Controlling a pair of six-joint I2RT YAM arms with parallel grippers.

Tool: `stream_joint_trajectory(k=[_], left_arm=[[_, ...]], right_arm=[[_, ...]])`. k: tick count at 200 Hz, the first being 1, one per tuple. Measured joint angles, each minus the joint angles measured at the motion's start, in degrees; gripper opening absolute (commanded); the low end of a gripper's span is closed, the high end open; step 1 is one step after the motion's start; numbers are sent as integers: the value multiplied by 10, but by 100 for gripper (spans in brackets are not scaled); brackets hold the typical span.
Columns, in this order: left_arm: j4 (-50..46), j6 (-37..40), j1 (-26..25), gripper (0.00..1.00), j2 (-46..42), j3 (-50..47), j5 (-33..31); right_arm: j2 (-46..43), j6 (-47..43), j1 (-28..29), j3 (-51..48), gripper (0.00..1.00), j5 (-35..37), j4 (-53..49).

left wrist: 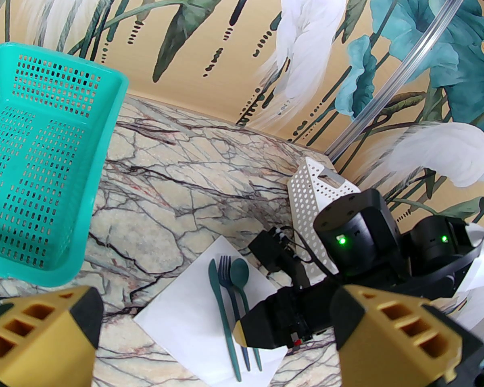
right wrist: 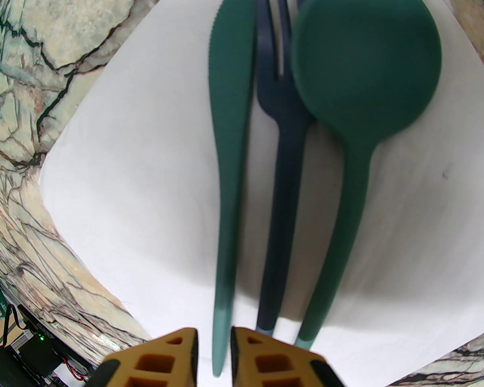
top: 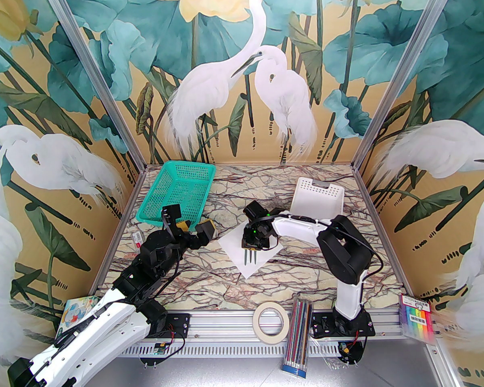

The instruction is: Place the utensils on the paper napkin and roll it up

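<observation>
Napkin: the napkin (top: 234,256) lies flat on the marble table (top: 290,280), near the middle, with one corner turned toward the arm bases.
Utensils: a knife (right wrist: 230,135), a fork (right wrist: 280,175) and a spoon (right wrist: 363,55) lie side by side on the napkin. Their heads point to the far wall and their handles to the arm bases.
Order: in the right wrist view the knife is on the left, the fork in the middle and the spoon on the right.
Contact: the spoon bowl overlaps the fork's right tines. The knife blade runs just beside the fork.
Colour: the knife and spoon are dark green, and the fork looks darker, almost navy.
Right gripper: the right gripper (right wrist: 213,357) hangs low over the handle ends. Its jaws are parted only a little.
Right gripper and knife: the tip of the knife handle sits in the gap, and a sliver of napkin shows between it and one finger, so nothing is clamped.
Left gripper: the left gripper (top: 195,232) is spread wide and holds nothing. It hovers above the table, left of the napkin, by the near right corner of the teal basket (top: 177,194).
White basket: the white basket (top: 318,198) stands behind the right arm, apart from the napkin.
Front rail: a tape roll (top: 257,321) and a pack of pencils (top: 299,337) lie between the two arm bases.
</observation>
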Motion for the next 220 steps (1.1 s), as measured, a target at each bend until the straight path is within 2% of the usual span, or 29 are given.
stream_joint_trajectory(k=[10,50,100,128,170,190,220], left_arm=[[0,1,0,99,0,0,0],[-4,15,0,99,0,0,0],[-16,47,0,99,-14,0,1],[-13,77,0,100,-22,0,21],[17,148,0,99,-22,-10,81],[38,181,0,94,-18,-23,118],[63,220,0,93,10,-31,174]], right_arm=[[0,0,0,0,25,1,1],[-16,-7,0,0,41,24,-5],[-108,-51,-5,0,63,44,-33],[-155,-82,-23,0,76,45,-52],[-235,-134,-81,-30,90,34,-65],[-273,-156,-123,-56,92,16,-64],[-330,-182,-195,-98,96,-14,-63]])
